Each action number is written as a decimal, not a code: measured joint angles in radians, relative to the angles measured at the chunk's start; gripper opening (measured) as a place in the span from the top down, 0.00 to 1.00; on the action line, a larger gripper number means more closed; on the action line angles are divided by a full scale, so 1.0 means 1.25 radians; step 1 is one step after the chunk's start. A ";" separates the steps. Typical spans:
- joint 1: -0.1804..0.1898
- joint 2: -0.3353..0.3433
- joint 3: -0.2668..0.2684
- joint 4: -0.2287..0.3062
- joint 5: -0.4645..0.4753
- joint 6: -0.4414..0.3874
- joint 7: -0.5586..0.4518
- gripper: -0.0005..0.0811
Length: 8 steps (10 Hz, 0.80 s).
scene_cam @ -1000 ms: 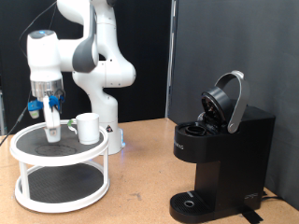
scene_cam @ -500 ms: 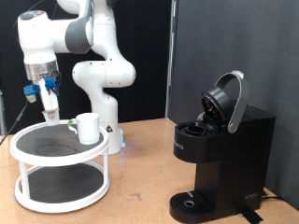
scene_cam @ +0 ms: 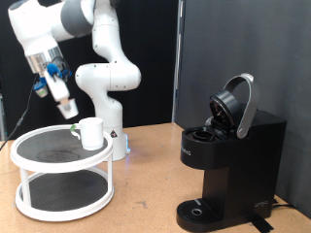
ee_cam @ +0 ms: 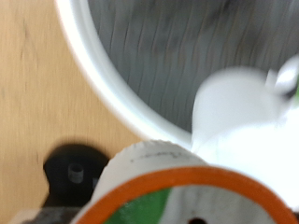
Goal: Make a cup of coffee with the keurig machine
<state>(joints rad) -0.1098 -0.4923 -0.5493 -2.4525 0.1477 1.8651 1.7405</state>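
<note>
The white cup (scene_cam: 91,133) stands upright on the top tier of a round white two-tier stand (scene_cam: 29,158) at the exterior view's left. My gripper (scene_cam: 66,105) hangs tilted above the stand, up and to the left of the cup, and is shut on a small white pod (scene_cam: 67,101). In the wrist view the pod (ee_cam: 177,191) fills the near edge, blurred, with an orange and green rim, and the cup (ee_cam: 238,103) shows past it. The black keurig machine (scene_cam: 233,155) stands at the right with its lid (scene_cam: 236,102) raised open.
The white robot base (scene_cam: 105,97) stands just behind the stand. A small green thing (scene_cam: 75,130) is on the cup's handle. A dark panel forms the backdrop behind the machine. Bare wooden table (scene_cam: 146,184) lies between stand and machine.
My gripper has risen from the stand's top tier, moved up and slightly to the right, and tilted, carrying the pod with it. The cup and the machine have not moved.
</note>
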 joint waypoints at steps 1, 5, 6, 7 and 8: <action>0.021 0.001 0.000 0.022 0.050 -0.038 -0.002 0.56; 0.048 0.001 0.040 0.038 0.094 -0.055 0.054 0.56; 0.048 0.002 0.033 0.038 0.094 -0.069 0.033 0.56; 0.051 0.006 0.023 0.041 0.123 -0.077 0.020 0.56; 0.061 0.017 0.018 0.053 0.178 -0.086 0.016 0.56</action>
<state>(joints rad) -0.0334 -0.4704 -0.5273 -2.3857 0.3697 1.7577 1.7605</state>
